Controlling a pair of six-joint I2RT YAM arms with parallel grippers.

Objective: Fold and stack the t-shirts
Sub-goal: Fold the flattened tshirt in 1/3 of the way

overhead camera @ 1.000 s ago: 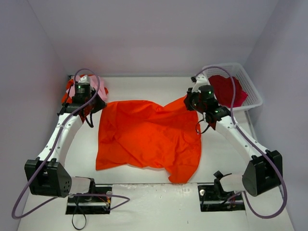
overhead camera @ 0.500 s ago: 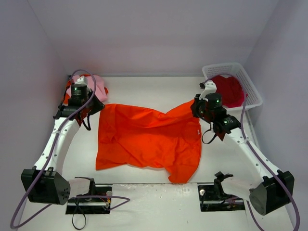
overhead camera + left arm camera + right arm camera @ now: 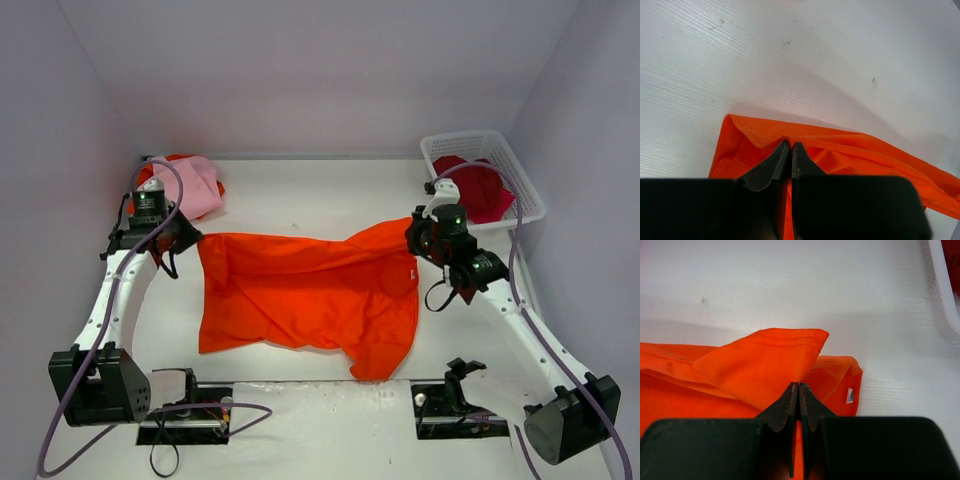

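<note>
The bright orange t-shirt [image 3: 310,295] lies spread across the middle of the table, its far edge lifted at both corners. My left gripper [image 3: 790,145] is shut on the far left corner of the orange cloth [image 3: 850,150]. My right gripper [image 3: 799,386] is shut on the far right corner, where the orange cloth [image 3: 760,365] folds over. A pale pink t-shirt [image 3: 197,185] sits folded at the far left, behind the left gripper [image 3: 185,240]. A crimson red t-shirt [image 3: 478,187] lies inside the basket, behind the right gripper [image 3: 410,232].
A white lattice basket [image 3: 520,175] stands at the far right corner, its rim [image 3: 940,295] showing in the right wrist view. Walls close in the table on the left, back and right. Both arm bases sit at the near edge.
Both grippers have drawn the shirt's far edge toward the near side and slightly outward. The far part of the shirt has folded over, so the cloth looks shorter front to back.
</note>
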